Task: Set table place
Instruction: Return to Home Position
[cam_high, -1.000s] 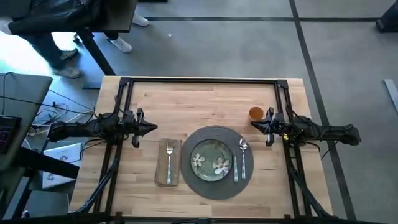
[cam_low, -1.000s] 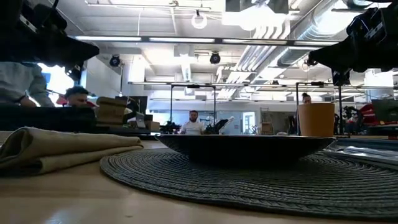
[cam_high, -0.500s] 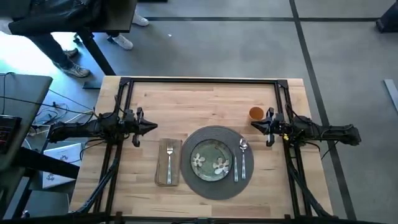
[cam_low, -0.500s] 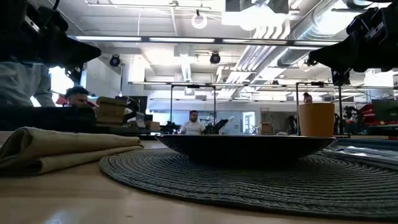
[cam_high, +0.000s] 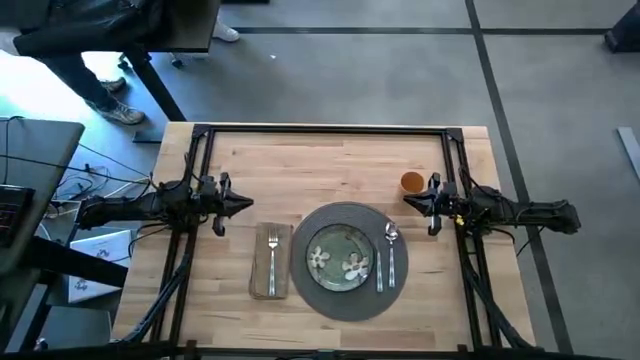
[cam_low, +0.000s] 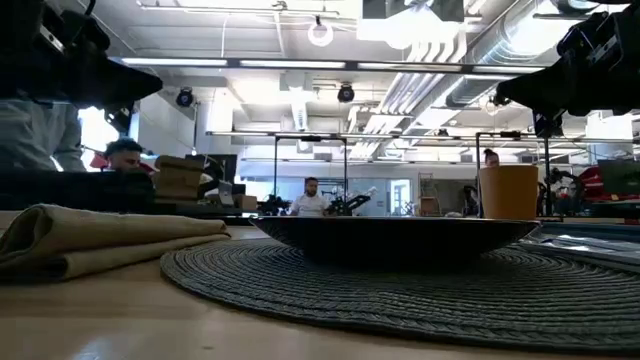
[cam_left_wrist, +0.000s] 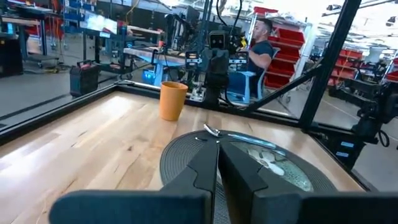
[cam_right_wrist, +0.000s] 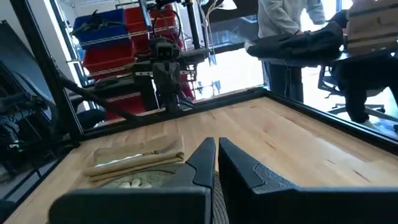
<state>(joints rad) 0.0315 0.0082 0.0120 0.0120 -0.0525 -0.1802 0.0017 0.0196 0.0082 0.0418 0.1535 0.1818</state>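
In the low view the napkin (cam_low: 100, 240) runs off the left edge, the placemat (cam_low: 400, 295) off the right, and the edge-on plate (cam_low: 390, 238) hides its inside

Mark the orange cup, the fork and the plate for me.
orange cup (cam_high: 411, 182): high view, on its open top.
fork (cam_high: 272, 265): high view, on its handle.
plate (cam_high: 339, 258): high view, on its centre.
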